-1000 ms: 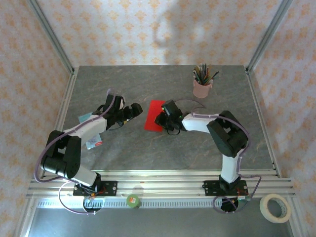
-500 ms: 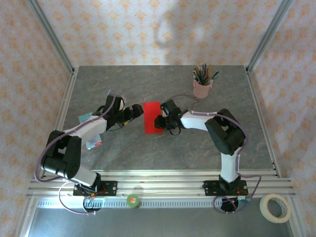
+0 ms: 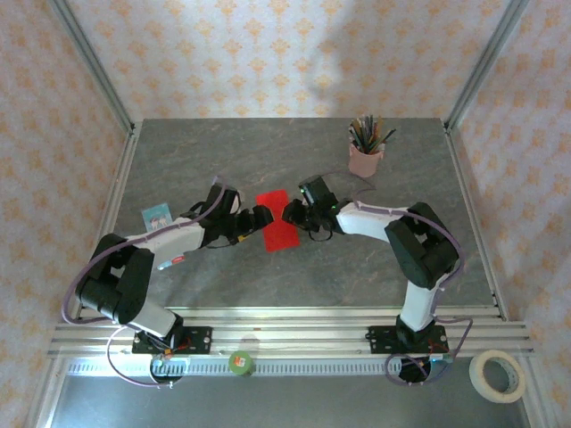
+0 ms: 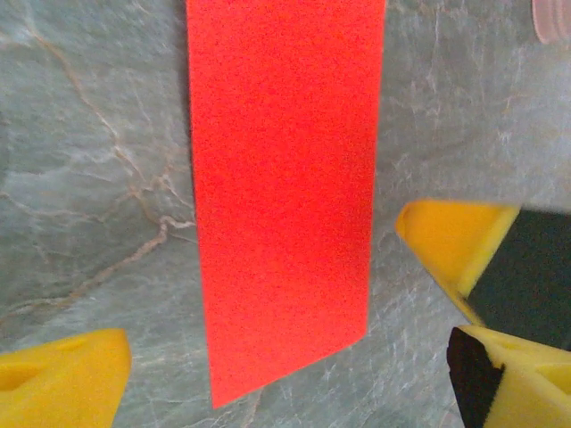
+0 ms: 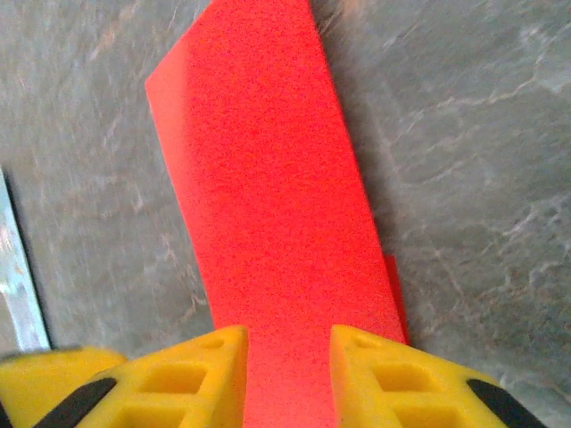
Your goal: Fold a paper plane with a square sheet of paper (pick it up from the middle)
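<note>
Left end effector [image 3: 264, 214] gapes wide at the one red sheet [image 3: 277, 223]; right end effector [image 3: 287, 214] sits narrowly parted over it.

In the left wrist view the paper [image 4: 281, 178] runs off the top edge ahead of the left gripper [image 4: 290, 352], its far end unseen, and the gripper's fingers [image 4: 58, 374] are cut by the bottom corners. To their right another yellow finger [image 4: 451, 241] with a dark body leaves the right edge; the cup [image 4: 553, 18] is a pink sliver in the far corner. At the right gripper [image 5: 287, 357] the paper's near end goes under the fingers and off the bottom; whether they press it cannot be told. A lower layer [image 5: 393, 285] peeps out just beside the right finger. From above, both grippers cover the paper's side edges, and the pencils [image 3: 370, 132] are too small to count.
</note>
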